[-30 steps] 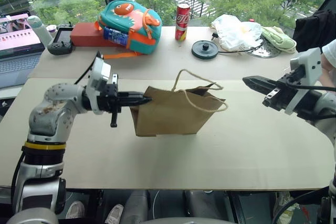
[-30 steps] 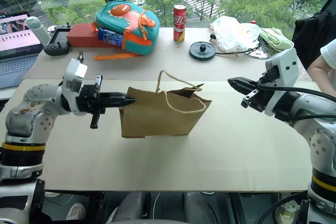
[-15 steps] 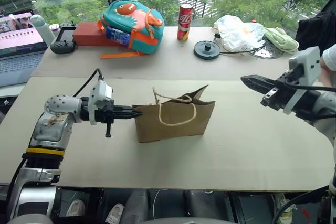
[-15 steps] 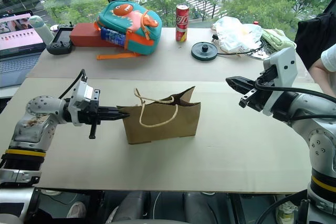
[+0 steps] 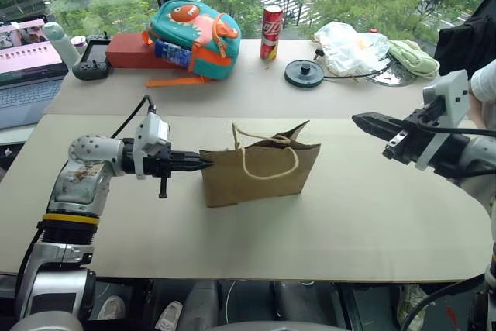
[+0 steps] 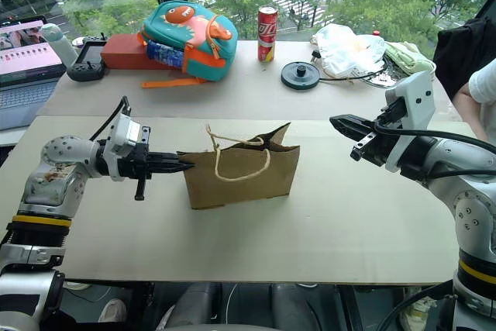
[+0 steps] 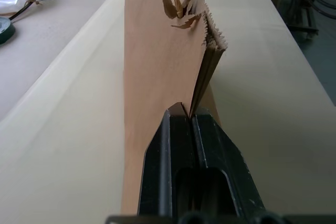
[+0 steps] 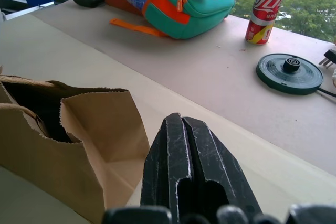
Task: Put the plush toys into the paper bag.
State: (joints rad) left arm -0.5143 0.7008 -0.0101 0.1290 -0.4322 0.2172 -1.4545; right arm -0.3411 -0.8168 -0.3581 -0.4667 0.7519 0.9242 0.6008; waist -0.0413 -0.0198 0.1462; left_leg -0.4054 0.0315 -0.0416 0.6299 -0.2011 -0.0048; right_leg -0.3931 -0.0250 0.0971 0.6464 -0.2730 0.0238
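The brown paper bag (image 5: pixel 263 172) stands upright in the middle of the table, its mouth open and a twine handle hanging over its front. My left gripper (image 5: pixel 203 164) points level at the bag from the left and is shut on the bag's folded side edge (image 7: pixel 197 85). My right gripper (image 5: pixel 358 120) hovers above the table to the right of the bag, shut and empty, aimed past the bag's far side. The bag's inside is dark. The plush toys are out of view.
Along the far side lie a teal-and-orange dinosaur backpack (image 5: pixel 194 29), a red can (image 5: pixel 270 22), a black round disc (image 5: pixel 304 73), a white plastic bag (image 5: pixel 349 46), a red box (image 5: pixel 128 50) and a laptop (image 5: pixel 27 60). A person's sleeve (image 5: pixel 484 83) shows at the right edge.
My left gripper has sunk a little with the bag's edge in it, and the bag has come down and stands straighter on the table. The right gripper has kept still.
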